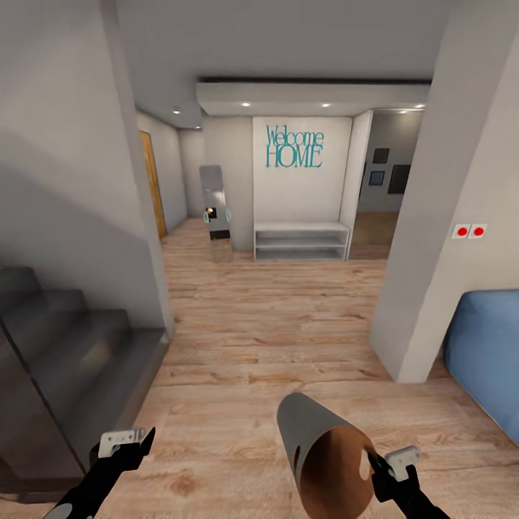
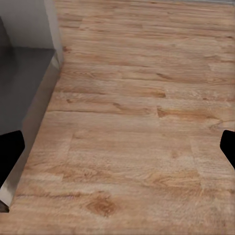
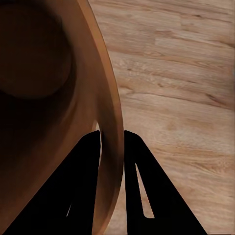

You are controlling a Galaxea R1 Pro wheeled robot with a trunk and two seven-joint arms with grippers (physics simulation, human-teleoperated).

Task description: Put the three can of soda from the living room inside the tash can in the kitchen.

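Right gripper (image 3: 111, 142) pinches the trash can (image 1: 324, 454) rim, carried tilted over wood floor (image 1: 274, 324); left gripper (image 1: 130, 441) seems open, empty; no cans binned as far as visible, all left.

Both arms are black. In the head view each ends in a pale grey, boxy wrist block with small dark screw dots, the left gripper (image 1: 137, 441) and the right gripper (image 1: 386, 468) alike. The fingers are flat, black and tapering. The right wrist view shows the right fingers (image 3: 83, 191) as two long black wedges, each with a narrow slit cut through it. The left fingers (image 2: 10, 154) appear as plain black tips.
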